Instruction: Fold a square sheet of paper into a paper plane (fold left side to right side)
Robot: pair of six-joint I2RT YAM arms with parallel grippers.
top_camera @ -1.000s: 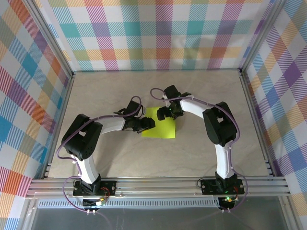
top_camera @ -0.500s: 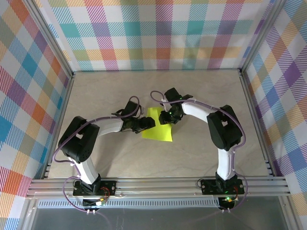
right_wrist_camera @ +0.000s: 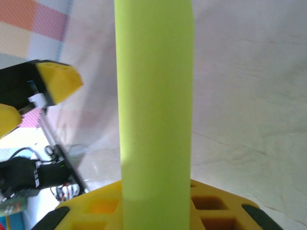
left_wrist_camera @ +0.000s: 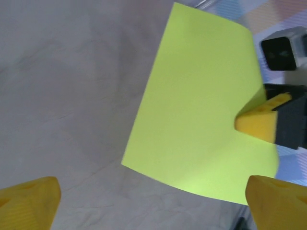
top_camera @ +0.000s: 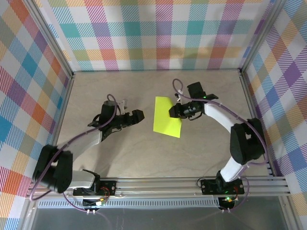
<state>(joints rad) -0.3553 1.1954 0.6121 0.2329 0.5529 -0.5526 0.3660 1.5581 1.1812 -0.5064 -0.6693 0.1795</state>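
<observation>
Over the worktop (top_camera: 120, 158), from the top camera, the right gripper (top_camera: 174, 111) is clamped on the right edge of the lime sheet of paper (top_camera: 166, 117), which sits mid-worktop between the arms. The left gripper (top_camera: 134, 117) stands near its left edge, fingers spread, not touching it.

From the left wrist, the sheet (left_wrist_camera: 201, 100) lies ahead of the wide-apart yellow fingers (left_wrist_camera: 29, 203), and a right gripper finger (left_wrist_camera: 259, 124) presses on its far edge.

From the right wrist, the sheet (right_wrist_camera: 153, 96) runs up, foreshortened, from between the yellow pads (right_wrist_camera: 96, 208).
</observation>
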